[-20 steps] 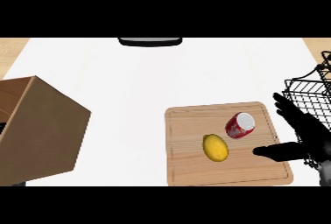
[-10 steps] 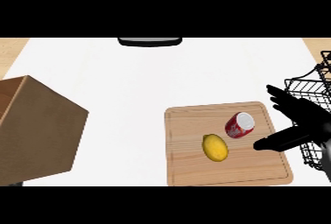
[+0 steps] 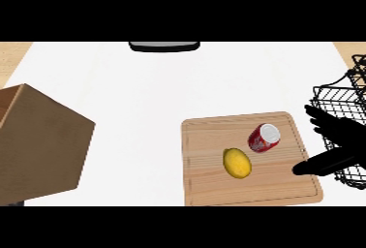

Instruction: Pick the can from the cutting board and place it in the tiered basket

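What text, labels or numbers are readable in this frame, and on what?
None readable.
Can: red side with pale markings, too blurred to read.
Lemon, cutting board, wire basket, wooden box: no text visible.

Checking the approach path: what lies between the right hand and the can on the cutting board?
In the head view, only bare cutting board lies between the open right hand and the can; the lemon sits off to the can's lower left.
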### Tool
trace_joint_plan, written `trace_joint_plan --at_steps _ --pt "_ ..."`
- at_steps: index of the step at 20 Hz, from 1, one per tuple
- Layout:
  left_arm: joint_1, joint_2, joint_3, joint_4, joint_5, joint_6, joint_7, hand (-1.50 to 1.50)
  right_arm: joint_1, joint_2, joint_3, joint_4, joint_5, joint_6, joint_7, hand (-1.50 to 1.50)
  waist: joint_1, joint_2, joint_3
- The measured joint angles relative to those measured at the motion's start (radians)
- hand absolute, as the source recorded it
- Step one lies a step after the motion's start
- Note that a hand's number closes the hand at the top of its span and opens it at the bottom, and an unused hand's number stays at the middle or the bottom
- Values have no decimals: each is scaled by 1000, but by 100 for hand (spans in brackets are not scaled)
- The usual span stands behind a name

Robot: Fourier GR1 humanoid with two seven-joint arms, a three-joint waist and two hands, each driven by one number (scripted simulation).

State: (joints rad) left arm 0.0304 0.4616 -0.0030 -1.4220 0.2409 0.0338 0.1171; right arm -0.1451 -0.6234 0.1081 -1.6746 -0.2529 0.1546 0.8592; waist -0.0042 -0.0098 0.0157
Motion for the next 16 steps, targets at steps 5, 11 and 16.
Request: trace_joint_plan --at_steps 5,11,16 --pt "-6 -12 13 -5 -15 -5 21 0 31 36 -15 16 5 31 -26 -150 2 2 -3" --pt "-1 -29 27 -12 -40 -15 14 0 43 91 -22 28 42 32 -59 -150 3 2 -3" --pt "5 -39 40 -22 -51 -20 11 0 46 125 -27 72 84 39 -116 -150 4 3 -4"
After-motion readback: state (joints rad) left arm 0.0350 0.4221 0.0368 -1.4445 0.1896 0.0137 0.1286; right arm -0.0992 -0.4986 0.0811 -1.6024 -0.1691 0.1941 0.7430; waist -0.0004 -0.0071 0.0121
